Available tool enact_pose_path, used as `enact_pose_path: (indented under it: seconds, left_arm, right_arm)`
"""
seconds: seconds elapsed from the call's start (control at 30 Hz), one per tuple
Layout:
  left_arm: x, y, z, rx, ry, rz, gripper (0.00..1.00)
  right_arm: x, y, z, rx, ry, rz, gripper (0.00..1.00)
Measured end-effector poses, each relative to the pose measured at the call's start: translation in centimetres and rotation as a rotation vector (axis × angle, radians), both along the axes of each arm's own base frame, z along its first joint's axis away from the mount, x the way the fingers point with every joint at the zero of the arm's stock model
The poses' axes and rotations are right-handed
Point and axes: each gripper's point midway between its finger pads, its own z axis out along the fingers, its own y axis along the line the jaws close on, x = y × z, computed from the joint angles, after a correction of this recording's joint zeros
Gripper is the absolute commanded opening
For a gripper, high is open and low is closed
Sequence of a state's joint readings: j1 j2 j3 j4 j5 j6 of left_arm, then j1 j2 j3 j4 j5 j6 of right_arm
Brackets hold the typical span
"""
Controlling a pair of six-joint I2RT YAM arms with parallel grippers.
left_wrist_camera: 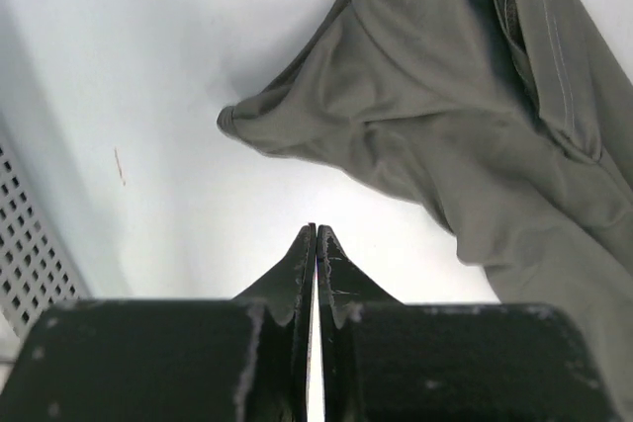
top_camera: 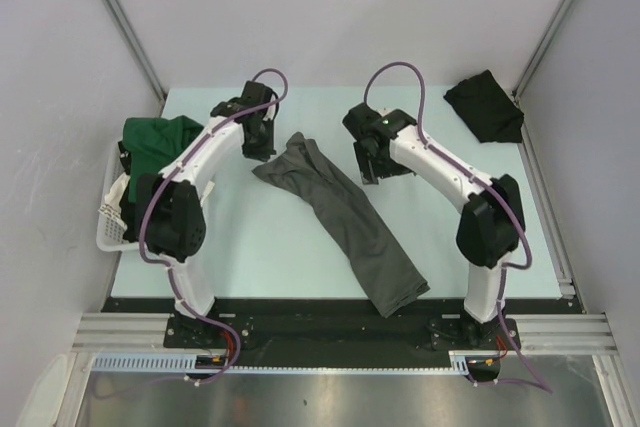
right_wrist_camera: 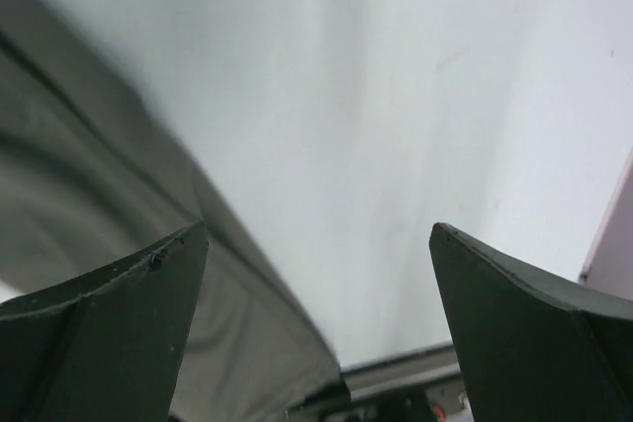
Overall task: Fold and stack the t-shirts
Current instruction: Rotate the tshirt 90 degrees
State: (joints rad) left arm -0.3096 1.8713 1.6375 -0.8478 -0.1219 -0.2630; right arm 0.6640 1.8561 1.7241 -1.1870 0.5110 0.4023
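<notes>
Grey shirt (top_camera: 340, 222) lay on the table (top_camera: 250, 247) as a long rumpled diagonal strip, far end between the two arms, near end at the table's front edge. Left gripper (left_wrist_camera: 316, 241) had its fingers pressed together on nothing, poised over bare table just beside the shirt's far-left corner. Right gripper (right_wrist_camera: 316, 244) had its fingers spread wide, empty, just off the shirt's right edge.

I judged this a re-grip before the next fold. I'd have opened the left fingers first, pinched every layer at both far corners, pulled the cloth taut, then laid it evenly toward the near end so nothing twisted.

Containers: one white basket (top_camera: 110, 232) at the table's left edge, with the green shirt (top_camera: 160, 139) heaped in it, partly hidden by the left arm. Black shirt (top_camera: 485, 107) sat bunched at the far right corner — in no container.
</notes>
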Motion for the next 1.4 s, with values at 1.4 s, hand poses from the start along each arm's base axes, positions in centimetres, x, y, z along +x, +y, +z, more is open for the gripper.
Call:
enact_pose_path:
  seconds: [1.4]
  left_arm:
    - [-18.3, 0.8, 6.4, -0.177, -0.125, 0.075, 0.13]
  right_arm:
    - [14.1, 15.8, -8.8, 0.766, 0.047, 0.395, 0.86]
